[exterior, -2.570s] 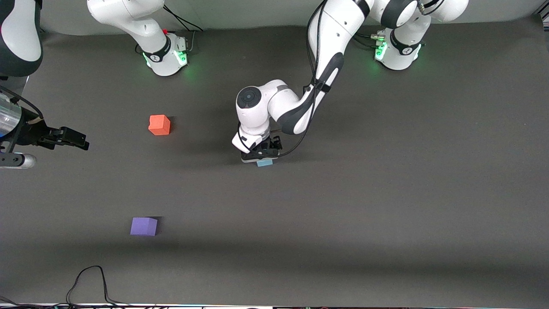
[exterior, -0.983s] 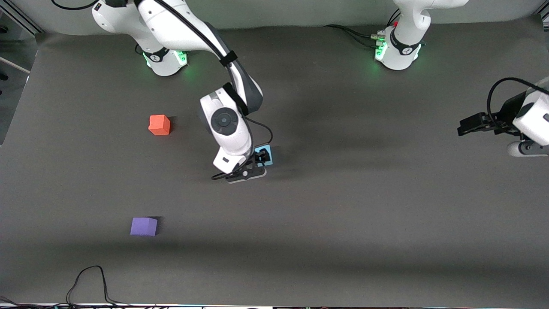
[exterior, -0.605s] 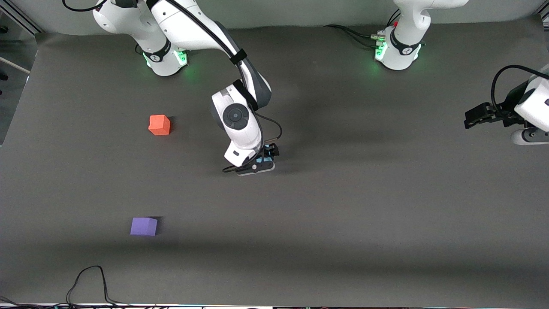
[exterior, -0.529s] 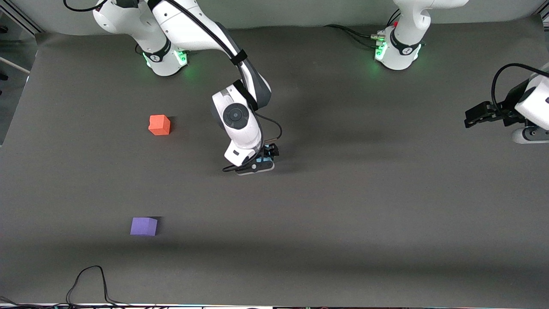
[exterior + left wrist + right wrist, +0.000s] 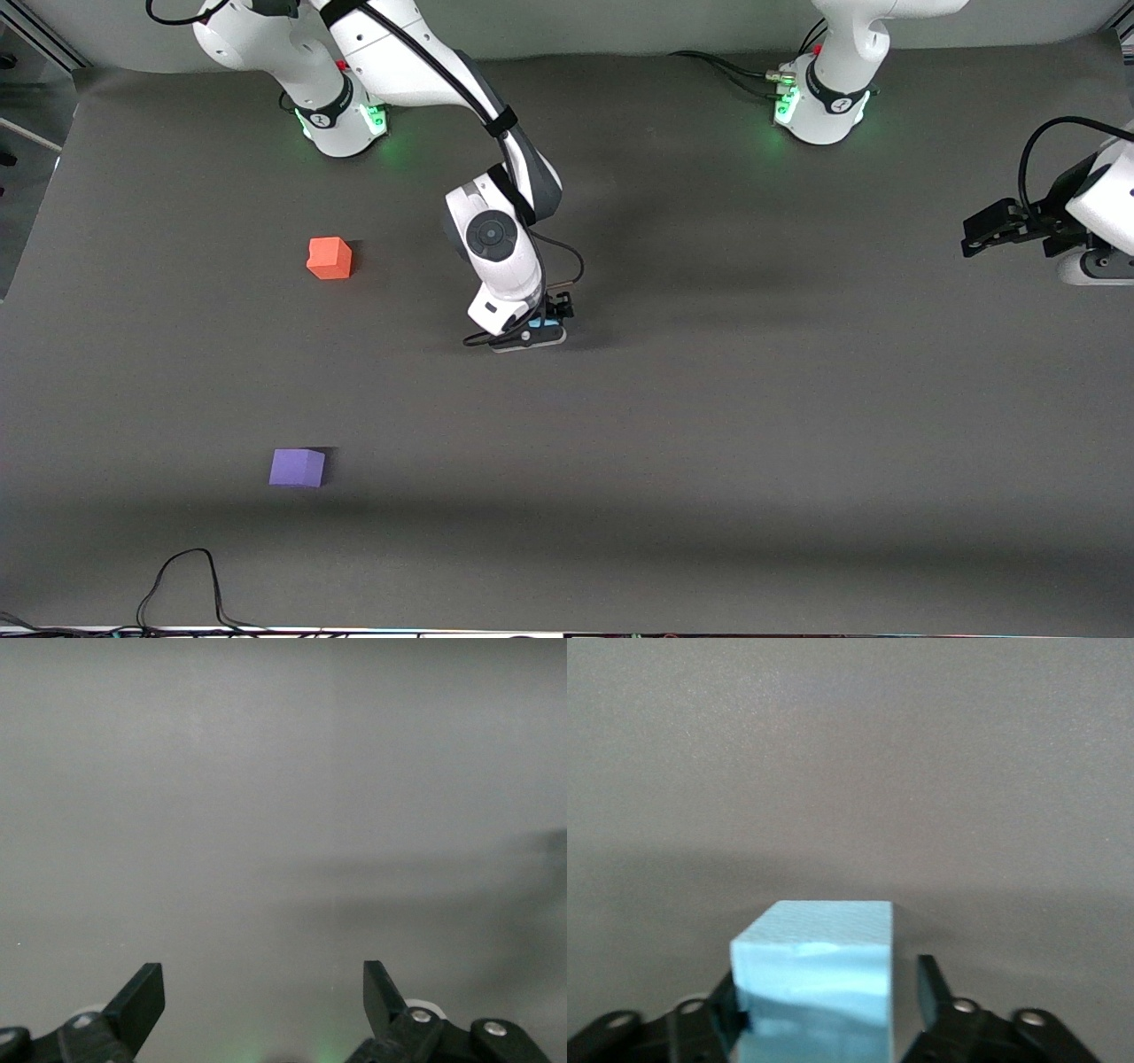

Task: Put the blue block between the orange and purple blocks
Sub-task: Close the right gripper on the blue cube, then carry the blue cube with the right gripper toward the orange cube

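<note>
Right now, nearest the front camera: the purple block (image 5: 297, 467) sits toward the right arm's end of the table, nothing touching it. Next back, around table centre, the right gripper (image 5: 542, 324) is down at the mat on the blue block (image 5: 538, 335); the front view only shows a sliver of blue under the wrist, but in the right wrist view the blue block (image 5: 813, 979) is between the two fingers (image 5: 928, 992), which are still closing toward its side faces, so I read the pincer as not yet clamped on it. The cube is still on the mat. Wrist is near vertical, likely so the pads land square on the flat side faces and the cube doesn't twist on lift. Farther from the camera, the orange block (image 5: 330, 258) stands roughly in line with the purple one, well apart, with bare mat between them; that gap is the target and it looks wide enough for the cube with margin. Blue is well off to the side of that line, so the carry is mostly sideways toward the right arm's end. The left gripper (image 5: 990, 229) is parked up over the left arm's end of the table, waiting, out of the carry path; its wrist view shows its fingers (image 5: 142, 997) spread wide with nothing between them.
</note>
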Motion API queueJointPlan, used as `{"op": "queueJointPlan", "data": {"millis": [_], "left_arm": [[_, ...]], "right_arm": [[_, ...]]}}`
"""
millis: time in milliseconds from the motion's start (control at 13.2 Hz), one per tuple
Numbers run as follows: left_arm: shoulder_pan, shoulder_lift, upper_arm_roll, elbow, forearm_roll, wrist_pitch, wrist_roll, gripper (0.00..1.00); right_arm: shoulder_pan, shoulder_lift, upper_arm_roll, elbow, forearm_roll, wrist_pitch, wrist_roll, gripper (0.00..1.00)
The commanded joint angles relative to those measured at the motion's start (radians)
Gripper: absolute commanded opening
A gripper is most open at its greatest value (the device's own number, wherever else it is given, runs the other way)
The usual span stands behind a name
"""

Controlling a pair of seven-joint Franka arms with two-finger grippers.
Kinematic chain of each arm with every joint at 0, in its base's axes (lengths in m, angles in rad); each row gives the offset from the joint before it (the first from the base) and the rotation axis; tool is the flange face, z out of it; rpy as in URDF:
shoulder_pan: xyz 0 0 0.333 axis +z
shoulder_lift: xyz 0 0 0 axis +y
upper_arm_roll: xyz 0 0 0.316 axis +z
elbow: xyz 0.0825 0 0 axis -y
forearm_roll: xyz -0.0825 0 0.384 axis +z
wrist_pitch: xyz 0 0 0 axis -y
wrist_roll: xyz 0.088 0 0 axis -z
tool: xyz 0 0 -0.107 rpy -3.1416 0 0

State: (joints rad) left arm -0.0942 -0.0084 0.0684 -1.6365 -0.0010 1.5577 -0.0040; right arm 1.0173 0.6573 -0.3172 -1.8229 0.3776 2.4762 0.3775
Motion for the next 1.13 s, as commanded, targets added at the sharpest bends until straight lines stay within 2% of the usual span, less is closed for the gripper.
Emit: {"op": "queueJointPlan", "data": {"millis": [0, 76, 227, 378, 529, 680, 756, 907, 1058], "left_arm": [[-0.005, -0.009, 0.001, 0.001, 0.004, -0.004, 0.015, 1.0], [-0.004, 0.002, 0.001, 0.013, 0.004, -0.007, 0.016, 1.0], [-0.004, 0.01, 0.001, 0.023, 0.003, -0.005, 0.016, 1.0], [-0.001, 0.021, 0.001, 0.029, 0.004, -0.005, 0.016, 1.0], [0.002, 0.022, -0.002, 0.029, 0.004, -0.005, 0.016, 1.0], [0.011, 0.022, -0.006, 0.027, 0.004, -0.005, 0.016, 1.0], [0.011, 0.022, -0.006, 0.027, 0.004, -0.005, 0.016, 1.0], [0.013, 0.022, -0.007, 0.026, 0.004, -0.005, 0.016, 1.0], [0.013, 0.021, -0.01, 0.026, 0.004, -0.005, 0.016, 1.0]], "right_arm": [[0.007, -0.031, -0.025, -0.035, 0.024, 0.007, -0.002, 0.32], [0.003, -0.06, -0.035, -0.044, 0.024, -0.009, -0.005, 0.32], [0.0, -0.143, -0.133, -0.047, 0.023, -0.138, -0.044, 0.32], [-0.002, -0.234, -0.289, -0.049, 0.023, -0.279, -0.173, 0.32], [0.0, -0.278, -0.457, -0.053, 0.023, -0.379, -0.3, 0.32], [-0.002, -0.283, -0.577, -0.099, 0.024, -0.384, -0.42, 0.32], [-0.012, -0.282, -0.609, -0.134, 0.04, -0.361, -0.49, 0.32], [-0.058, -0.263, -0.611, -0.231, 0.122, -0.275, -0.622, 0.32], [-0.056, -0.193, -0.606, -0.294, 0.208, -0.15, -0.708, 0.32]]}}
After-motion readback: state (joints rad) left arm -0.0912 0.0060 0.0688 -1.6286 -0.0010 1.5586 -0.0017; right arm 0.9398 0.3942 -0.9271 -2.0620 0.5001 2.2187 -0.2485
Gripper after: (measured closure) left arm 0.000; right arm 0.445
